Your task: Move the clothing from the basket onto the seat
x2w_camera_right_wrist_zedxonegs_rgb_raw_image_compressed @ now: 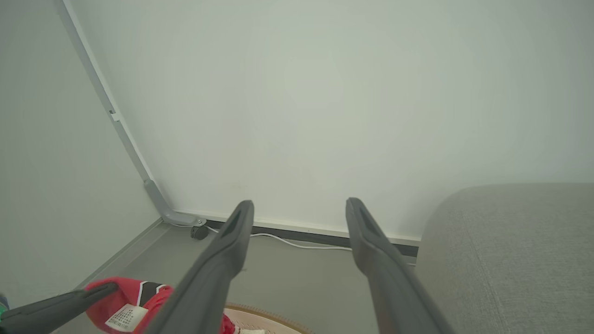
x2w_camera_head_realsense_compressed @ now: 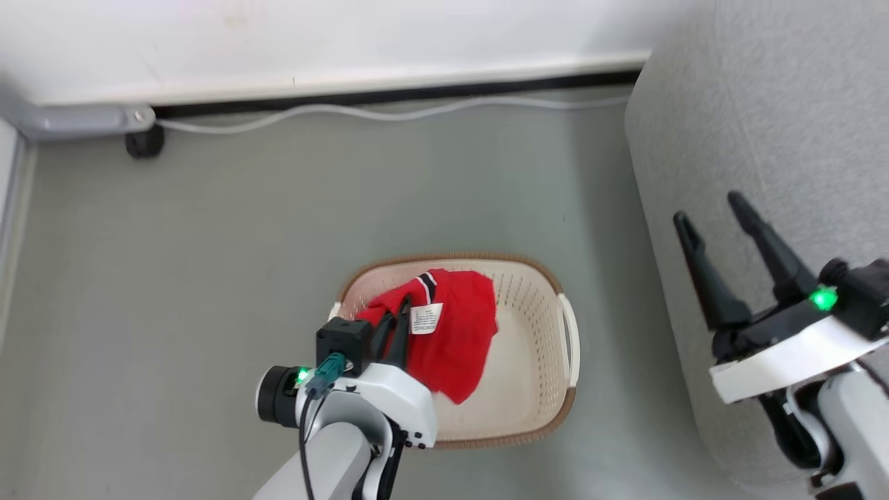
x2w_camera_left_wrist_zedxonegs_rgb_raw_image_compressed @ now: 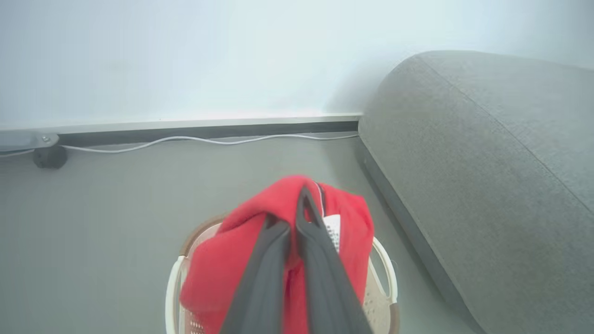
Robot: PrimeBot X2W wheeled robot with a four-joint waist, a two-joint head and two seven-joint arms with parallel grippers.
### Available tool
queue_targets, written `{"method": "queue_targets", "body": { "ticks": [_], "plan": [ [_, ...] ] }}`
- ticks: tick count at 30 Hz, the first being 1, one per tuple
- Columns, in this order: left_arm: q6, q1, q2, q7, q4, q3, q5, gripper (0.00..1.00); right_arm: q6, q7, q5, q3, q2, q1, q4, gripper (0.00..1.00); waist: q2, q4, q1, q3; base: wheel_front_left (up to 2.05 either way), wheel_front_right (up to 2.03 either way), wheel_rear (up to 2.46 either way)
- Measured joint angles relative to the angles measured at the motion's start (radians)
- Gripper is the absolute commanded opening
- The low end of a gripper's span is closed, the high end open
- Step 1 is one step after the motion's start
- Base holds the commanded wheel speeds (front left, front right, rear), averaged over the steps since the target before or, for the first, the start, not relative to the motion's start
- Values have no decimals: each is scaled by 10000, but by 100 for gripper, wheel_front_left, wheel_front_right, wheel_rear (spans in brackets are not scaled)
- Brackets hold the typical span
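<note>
The clothing (x2w_camera_head_realsense_compressed: 451,340), a red jersey with a white tag, hangs bunched from my left gripper (x2w_camera_head_realsense_compressed: 399,312), which is shut on its upper folds over the cream basket (x2w_camera_head_realsense_compressed: 535,389). In the left wrist view the left gripper (x2w_camera_left_wrist_zedxonegs_rgb_raw_image_compressed: 290,218) pinches the clothing (x2w_camera_left_wrist_zedxonegs_rgb_raw_image_compressed: 222,269) above the basket (x2w_camera_left_wrist_zedxonegs_rgb_raw_image_compressed: 172,287). My right gripper (x2w_camera_head_realsense_compressed: 710,208) is open and holds nothing, raised in front of the grey seat (x2w_camera_head_realsense_compressed: 764,125). The right wrist view shows the right gripper (x2w_camera_right_wrist_zedxonegs_rgb_raw_image_compressed: 299,204) spread wide, with the clothing (x2w_camera_right_wrist_zedxonegs_rgb_raw_image_compressed: 106,294) at lower left and the seat (x2w_camera_right_wrist_zedxonegs_rgb_raw_image_compressed: 510,255) at right.
A white cable (x2w_camera_head_realsense_compressed: 389,112) runs along the foot of the wall. A grey frame leg with a black caster (x2w_camera_head_realsense_compressed: 144,142) stands at the far left. Grey floor (x2w_camera_head_realsense_compressed: 208,278) surrounds the basket, and the seat (x2w_camera_left_wrist_zedxonegs_rgb_raw_image_compressed: 487,162) rises close on its right.
</note>
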Motion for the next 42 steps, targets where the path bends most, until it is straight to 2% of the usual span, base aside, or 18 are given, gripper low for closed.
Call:
{"method": "queue_targets", "body": {
  "ticks": [7,19,31,38,42],
  "plan": [
    [-696,696,-2,0,-393,1386,1110,0,0,0,-384,29,656,551,708,100,0,-21,0,-1212,0,0,0],
    [-1801,1566,-4,0,-1710,2980,2591,0,0,2,-947,-90,1580,1580,1682,100,0,-192,0,-2813,0,0,0],
    [-1918,1290,-8,-2,-3793,2907,3567,0,0,2,-1018,96,1666,1814,1873,100,1,-401,0,-2973,0,0,0],
    [-1900,1034,-8,100,-4125,2518,3624,0,0,2,-920,253,1668,1813,1818,100,0,-407,0,-2854,0,0,0],
    [-1799,929,0,100,-4172,2293,3620,0,0,2,-698,725,1565,1675,1135,100,0,-420,0,-2770,0,0,0]
  ]
}}
